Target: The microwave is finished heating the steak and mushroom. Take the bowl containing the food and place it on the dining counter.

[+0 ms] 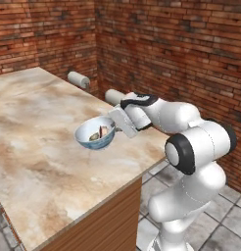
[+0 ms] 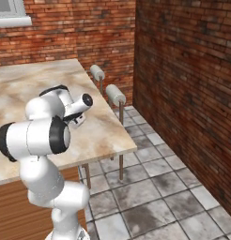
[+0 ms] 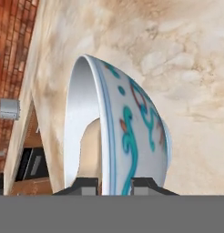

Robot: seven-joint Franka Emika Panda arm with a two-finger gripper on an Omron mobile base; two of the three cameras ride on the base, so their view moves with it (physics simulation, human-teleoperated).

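- Hanging above the broad beige-and-tan marbled stone tabletop [image 1: 39,147], near its right-hand edge: round ceramic bowl with a plain white inside and a blue-and-white patterned outside [image 1: 95,134], seemingly lifted clear of the stone, though contact under its base cannot be ruled out from the left base view.
- Sitting clearly tilted in that view, mouth facing up, with the left side of the rim lower than the right; being round, no long axis to speak of, only the axis through the foot.
- Seen edge-on in the hand view, rim [image 3: 104,132] running bottom to top of the picture, white inside to the left, patterned outside to the right, marbled stone behind.
- Resting inside: small reddish-brown chunk of steak with a pale edge [image 1: 104,131] and, just beside it, a small lumpy olive-tan mushroom [image 1: 94,137], both kept within the wall.
- Pinching the bowl's near rim: two-finger tool [image 3: 114,185], closed down on the wall, one dark tip inside and one outside.
- Judging progress: fetching from the microwave and carrying across look done, bowl already over the dining surface with the food in it.
- Remaining, by the look of it: lowering until the foot sits flat on the stone, releasing the rim, drawing the white arm back.
- Standing beyond the far edge of the tabletop: two pale cushioned stools on thin metal legs [image 2: 115,94], against the red brick wall [image 2: 183,70].
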